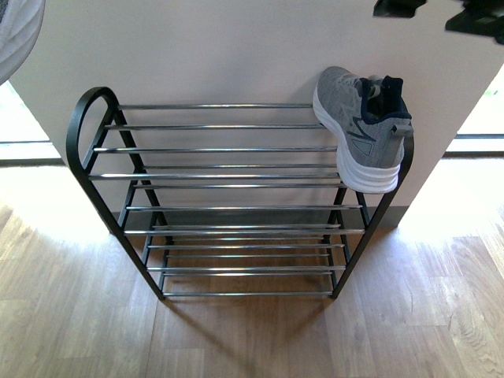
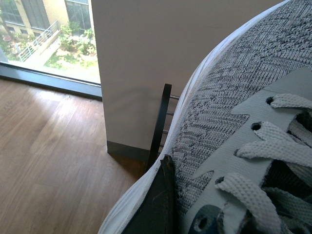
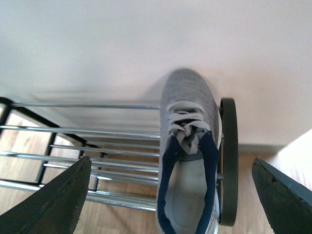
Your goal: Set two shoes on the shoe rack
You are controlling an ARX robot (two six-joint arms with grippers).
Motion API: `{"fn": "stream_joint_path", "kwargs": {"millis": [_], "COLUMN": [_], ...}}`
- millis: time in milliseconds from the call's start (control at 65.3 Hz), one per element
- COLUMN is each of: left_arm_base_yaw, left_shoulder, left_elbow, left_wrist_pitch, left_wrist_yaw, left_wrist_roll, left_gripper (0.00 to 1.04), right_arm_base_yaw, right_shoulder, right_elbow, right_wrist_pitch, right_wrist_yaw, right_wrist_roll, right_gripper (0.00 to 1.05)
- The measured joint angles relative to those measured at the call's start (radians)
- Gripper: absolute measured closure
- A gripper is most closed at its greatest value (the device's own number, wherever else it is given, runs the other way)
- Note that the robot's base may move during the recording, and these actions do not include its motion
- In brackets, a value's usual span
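Observation:
A grey knit shoe (image 1: 364,126) with a white sole and navy lining rests on the top tier of the shoe rack (image 1: 228,186), at its right end, toe toward the wall. In the right wrist view my right gripper (image 3: 170,195) hangs open above this shoe (image 3: 187,161), its fingers (image 3: 53,204) spread wide on either side. A second grey shoe (image 2: 243,131) fills the left wrist view, and my left gripper (image 2: 185,214) is shut on it. That held shoe's sole (image 1: 17,31) shows at the front view's top left corner, above the rack's left end.
The rack stands against a pale wall (image 1: 236,47) on a wooden floor (image 1: 252,339). Bright windows flank the wall on both sides. A black arm part (image 1: 472,16) shows at the top right.

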Motion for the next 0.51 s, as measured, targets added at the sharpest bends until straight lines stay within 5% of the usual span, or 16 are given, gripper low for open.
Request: {"fn": "stream_joint_path", "kwargs": {"millis": [214, 368, 429, 505], "left_arm_base_yaw": [0.0, 0.0, 0.0, 0.0], "left_shoulder": [0.0, 0.0, 0.0, 0.0], "left_elbow": [0.0, 0.0, 0.0, 0.0], "left_wrist_pitch": [0.0, 0.0, 0.0, 0.0], "left_wrist_yaw": [0.0, 0.0, 0.0, 0.0], "left_wrist_roll": [0.0, 0.0, 0.0, 0.0], "left_gripper": [1.03, 1.03, 1.03, 1.03], "right_arm_base_yaw": [-0.113, -0.269, -0.396, -0.464], "right_shoulder": [-0.363, -0.512, -0.557, -0.567], "right_elbow": [-0.396, -0.588, -0.672, -0.694], "right_wrist_pitch": [0.239, 0.288, 0.379, 0.4], "right_wrist_yaw": [-0.217, -0.37, -0.442, -0.443], "right_wrist_roll": [-0.191, -0.164, -0.104, -0.076], "right_gripper": [0.09, 0.09, 0.09, 0.09]}}
